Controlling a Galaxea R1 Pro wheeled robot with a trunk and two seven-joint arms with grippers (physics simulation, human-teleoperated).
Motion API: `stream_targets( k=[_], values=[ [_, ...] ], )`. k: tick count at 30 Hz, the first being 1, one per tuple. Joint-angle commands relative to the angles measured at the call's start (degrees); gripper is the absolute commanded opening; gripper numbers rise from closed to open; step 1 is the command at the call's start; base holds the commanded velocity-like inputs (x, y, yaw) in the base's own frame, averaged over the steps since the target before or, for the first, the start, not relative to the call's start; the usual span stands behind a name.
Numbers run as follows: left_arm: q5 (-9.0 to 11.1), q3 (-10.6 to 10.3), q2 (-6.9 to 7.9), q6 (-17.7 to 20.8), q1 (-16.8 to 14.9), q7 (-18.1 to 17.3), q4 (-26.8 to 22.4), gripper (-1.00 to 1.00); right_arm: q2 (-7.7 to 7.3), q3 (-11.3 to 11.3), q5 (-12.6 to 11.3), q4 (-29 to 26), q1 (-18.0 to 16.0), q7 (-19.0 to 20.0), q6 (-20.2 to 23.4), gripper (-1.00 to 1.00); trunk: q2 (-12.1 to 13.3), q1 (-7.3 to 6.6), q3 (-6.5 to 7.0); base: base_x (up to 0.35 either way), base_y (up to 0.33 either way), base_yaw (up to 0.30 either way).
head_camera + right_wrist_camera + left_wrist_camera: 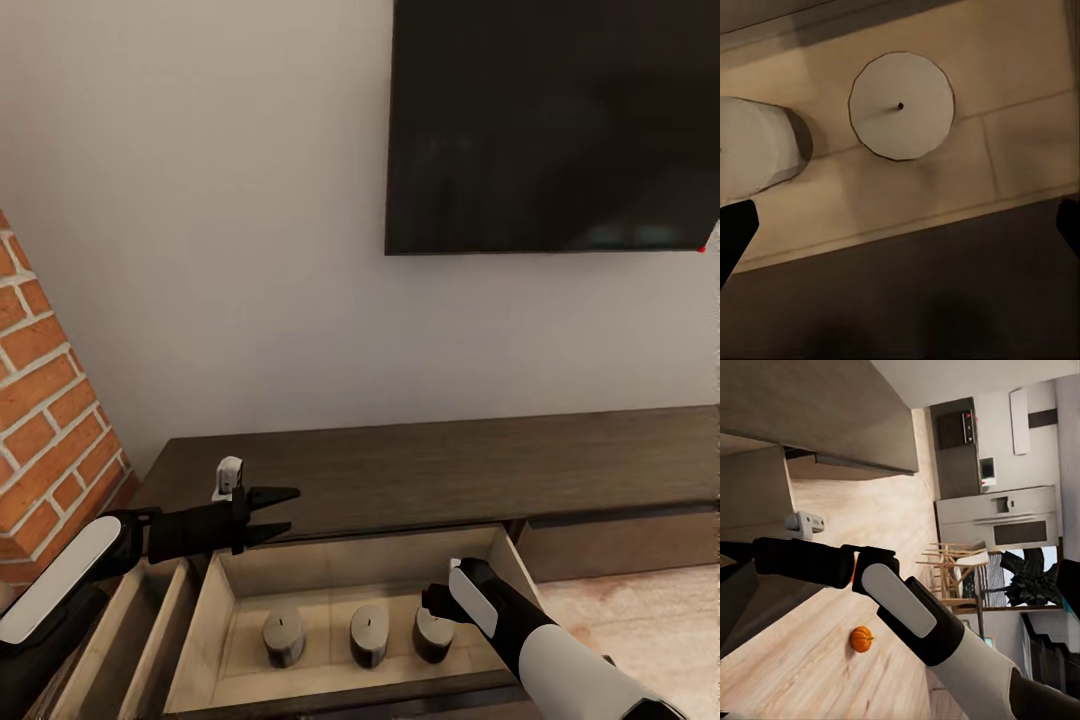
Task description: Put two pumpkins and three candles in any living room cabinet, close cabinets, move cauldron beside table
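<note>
Open cabinet (400,480) drawer, three candles (368,634) standing inside, pumpkin (860,639) apparently on wooden floor (810,660)

Nothing to read anywhere here: no words, no labels, no numbers. The dark wall screen (552,125) is blank, the candles (367,634) in the open cabinet (420,470) drawer are plain-sided. The kitchen appliances (1001,521) far off in the left wrist view are too small to make out any marking.

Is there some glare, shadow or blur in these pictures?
Head view: soft render, no glare on the dark screen; the open cabinet drawer is unevenly lit. Right wrist view: a candle casts faint shadow; dark lower area. Left wrist view: sharp pumpkin.
</note>
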Motion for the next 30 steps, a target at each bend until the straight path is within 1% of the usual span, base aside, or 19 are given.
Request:
stream_targets(
  k=[1, 8, 13, 16, 22, 30],
  values=[
    [0.6, -0.1, 0.0, 0.0, 0.0, 0.6, 0.0, 1.0, -0.05, 0.4, -0.6, -0.1, 0.0, -0.5, 0.1, 1.0, 0.4, -0.26, 0.13, -0.254, 0.0, 0.0],
    [0.6, -0.1, -0.06, 0.0, 0.0, 0.6, 0.0, 1.0, -0.05, 0.4, -0.6, -0.1, 0.0, -0.5, 0.1, 1.0, 3.2, -1.8, 1.39, -0.09, 0.0, 0.0],
    [0.6, -0.1, 0.03, 0.0, 0.0, 0.6, 0.0, 1.0, -0.05, 0.3, -0.5, -0.1, 0.0, -0.5, 0.1, 1.0, 5.2, -2.89, 2.28, -0.255, 0.0, 0.0],
    [0.6, 0.0, 0.03, 0.0, 0.0, 0.6, 0.0, 1.0, -0.06, 0.3, -0.5, -0.3, -0.1, -0.4, 0.0, 1.0, 6.4, -3.55, 2.82, -0.123, 0.0, 0.0],
    [0.6, 0.0, 0.04, 0.0, 0.0, 0.6, 0.0, 1.0, -0.06, 0.3, -0.4, -0.7, -0.1, -0.4, 0.0, 1.0, 8.8, -4.87, 3.9, -0.022, 0.0, 0.0],
    [0.6, 0.0, -0.03, 0.0, 0.0, 0.6, 0.0, 1.0, -0.12, 0.4, -0.4, -0.8, 0.0, -0.2, -2.3, 1.0, 12.0, -6.63, 5.34, -0.001, 0.0, 0.0]
  ],
)
